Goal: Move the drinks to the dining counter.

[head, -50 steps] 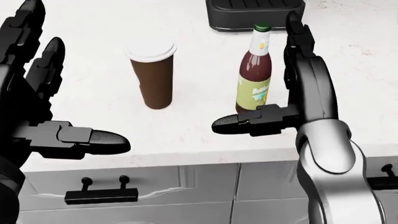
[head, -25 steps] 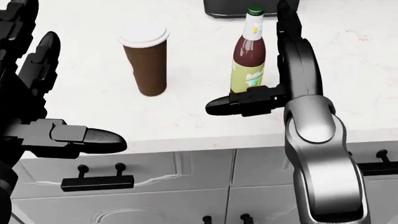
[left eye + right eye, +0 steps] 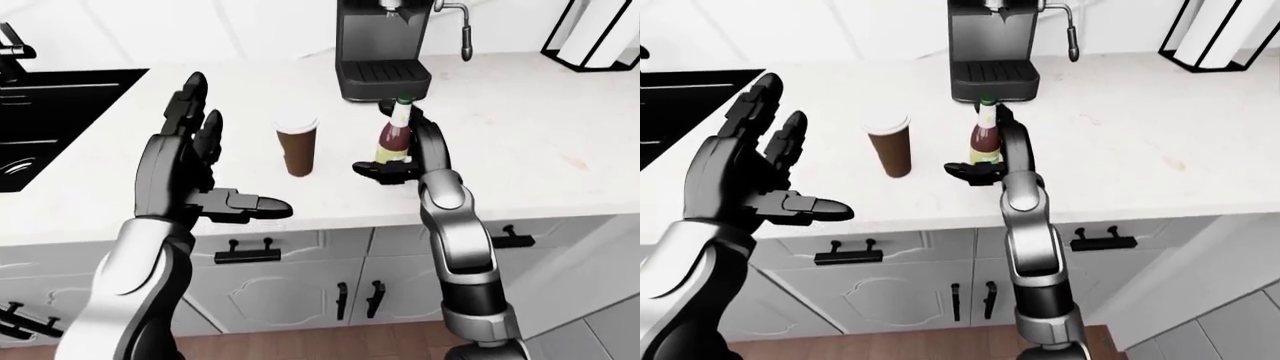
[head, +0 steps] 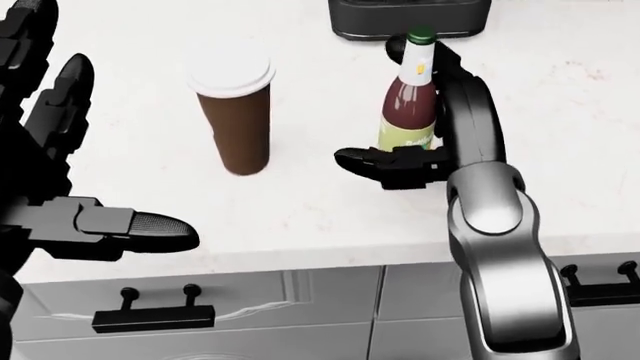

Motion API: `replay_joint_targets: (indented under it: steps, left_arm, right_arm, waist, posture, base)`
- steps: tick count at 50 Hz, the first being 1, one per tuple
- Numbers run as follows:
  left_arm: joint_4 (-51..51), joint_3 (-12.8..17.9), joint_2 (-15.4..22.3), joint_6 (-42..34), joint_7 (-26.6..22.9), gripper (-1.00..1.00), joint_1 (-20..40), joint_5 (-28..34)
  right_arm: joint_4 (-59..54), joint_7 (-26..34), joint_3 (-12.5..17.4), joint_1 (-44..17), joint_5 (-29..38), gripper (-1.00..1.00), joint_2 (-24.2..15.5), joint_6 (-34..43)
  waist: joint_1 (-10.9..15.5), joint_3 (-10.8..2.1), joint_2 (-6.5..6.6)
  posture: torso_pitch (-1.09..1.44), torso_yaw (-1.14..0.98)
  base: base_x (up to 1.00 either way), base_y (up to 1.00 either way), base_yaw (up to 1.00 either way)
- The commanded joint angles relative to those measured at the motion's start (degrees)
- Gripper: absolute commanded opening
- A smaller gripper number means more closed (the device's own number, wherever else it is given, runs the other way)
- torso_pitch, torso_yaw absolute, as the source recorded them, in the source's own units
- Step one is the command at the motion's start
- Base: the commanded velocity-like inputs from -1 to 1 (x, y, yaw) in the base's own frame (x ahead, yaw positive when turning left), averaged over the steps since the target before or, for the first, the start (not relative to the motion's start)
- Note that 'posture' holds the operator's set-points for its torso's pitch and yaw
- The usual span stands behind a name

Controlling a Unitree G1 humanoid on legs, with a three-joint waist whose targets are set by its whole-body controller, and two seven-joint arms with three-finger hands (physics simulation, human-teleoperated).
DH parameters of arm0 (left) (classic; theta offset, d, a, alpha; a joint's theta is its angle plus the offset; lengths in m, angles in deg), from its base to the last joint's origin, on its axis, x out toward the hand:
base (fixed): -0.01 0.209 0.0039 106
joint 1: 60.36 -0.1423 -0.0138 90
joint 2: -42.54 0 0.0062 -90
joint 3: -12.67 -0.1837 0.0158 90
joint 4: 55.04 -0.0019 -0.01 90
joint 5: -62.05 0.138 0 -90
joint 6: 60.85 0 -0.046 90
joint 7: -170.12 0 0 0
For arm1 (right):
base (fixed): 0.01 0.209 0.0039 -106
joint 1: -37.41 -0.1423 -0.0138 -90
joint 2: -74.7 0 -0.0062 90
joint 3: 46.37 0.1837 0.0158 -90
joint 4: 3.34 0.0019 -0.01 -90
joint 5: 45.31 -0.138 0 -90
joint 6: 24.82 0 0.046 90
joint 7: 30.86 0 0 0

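A dark bottle (image 4: 410,105) with a green cap and green label stands upright on the white counter (image 4: 300,210). To its left stands a brown paper cup (image 4: 235,120) with a white lid. My right hand (image 4: 385,105) is cupped about the bottle. Its thumb (image 4: 385,165) lies across the bottle's base, and its fingers (image 4: 455,75) curve behind the neck. The grip does not look closed. My left hand (image 3: 225,157) hovers open at the counter's near edge, left of the cup, palm turned to it and holding nothing.
A black coffee machine (image 3: 383,45) stands just behind the bottle. A black sink (image 3: 60,112) is set in the counter at the left, and a black wire stand (image 3: 595,34) is at the top right. Cabinet doors with black handles (image 3: 248,251) lie below the counter.
My right hand's fingers, upright to the right of the bottle before, have bent round behind its neck, and the thumb still lies across its base. The left hand barely moved. The view shifted slightly.
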Motion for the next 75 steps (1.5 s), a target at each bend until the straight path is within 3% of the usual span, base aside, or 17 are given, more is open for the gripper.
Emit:
replay_joint_targets:
  steps: [1,5,9,15,28,38,41,51,63,75]
  left_arm:
    - [1.78,0.42,0.39,1.21,0.18,1.0,1.48,-0.19]
    - [1.52,0.12,0.36,1.55,0.26,1.0,1.43,-0.09]
    - [1.53,0.12,0.34,1.46,0.33,1.0,1.57,-0.1]
    - [1.54,-0.02,0.24,1.78,0.3,1.0,1.28,-0.04]
    - [1.76,-0.04,0.14,1.2,0.42,1.0,1.53,-0.06]
    - [-1.82,-0.99,0.7,-0.39,1.86,1.0,7.14,-0.19]
    - [-4.66,-1.24,-0.04,0.35,2.31,1.0,8.52,-0.58]
    - [-22.05,-6.32,-2.65,10.16,4.61,1.0,14.2,4.25]
    - [-38.15,-7.36,-4.54,19.55,6.67,1.0,19.23,10.24]
    - [-45.89,-8.24,-6.17,23.97,7.26,1.0,22.05,10.87]
  right_arm:
    - [2.26,-0.3,0.08,-1.6,0.25,0.18,-0.27,-1.88]
    - [0.83,-0.41,0.18,-1.12,0.17,-0.07,-0.34,-3.31]
    - [0.51,-0.41,0.18,-0.96,0.24,-0.56,-0.42,-3.56]
    - [-0.66,-0.55,0.17,-0.57,0.4,-1.0,-0.47,-4.83]
    - [5.12,0.31,1.8,0.89,-1.97,-1.0,-1.13,-1.96]
    - [14.79,1.17,4.07,-0.22,-5.26,-1.0,-4.29,6.14]
    - [16.33,1.1,4.79,-0.38,-6.11,-1.0,-5.14,7.32]
    - [15.77,-1.0,4.81,-0.45,-7.47,-1.0,-5.45,5.13]
    - [15.8,-1.56,5.09,-0.49,-8.0,-1.0,-5.9,5.04]
    - [17.23,-2.02,6.26,-1.7,-9.34,-1.0,-6.9,7.11]
  waist:
    - [-0.03,-1.45,0.09]
    - [-0.08,-1.31,0.08]
    - [-0.09,-1.27,0.07]
    - [-0.15,-1.12,0.04]
    - [0.05,-1.01,-0.13]
    - [0.19,-0.69,-0.29]
    - [0.16,-0.66,-0.41]
    - [0.22,-0.93,-0.76]
    - [0.19,-1.25,-1.07]
    - [0.22,-1.4,-1.3]
  posture:
    - [0.0,0.0]
    - [0.0,0.0]
    - [0.0,0.0]
    - [0.0,0.0]
    - [0.0,0.0]
    - [0.0,0.0]
    - [0.0,0.0]
    - [0.0,0.0]
    - [0.0,0.0]
    - [0.0,0.0]
  base:
    - [0.0,0.0,0.0]
    - [0.0,0.0,0.0]
    - [0.0,0.0,0.0]
    - [0.0,0.0,0.0]
    - [0.0,0.0,0.0]
    - [0.0,0.0,0.0]
    - [0.0,0.0,0.0]
    - [0.0,0.0,0.0]
    - [0.0,0.0,0.0]
    - [0.0,0.0,0.0]
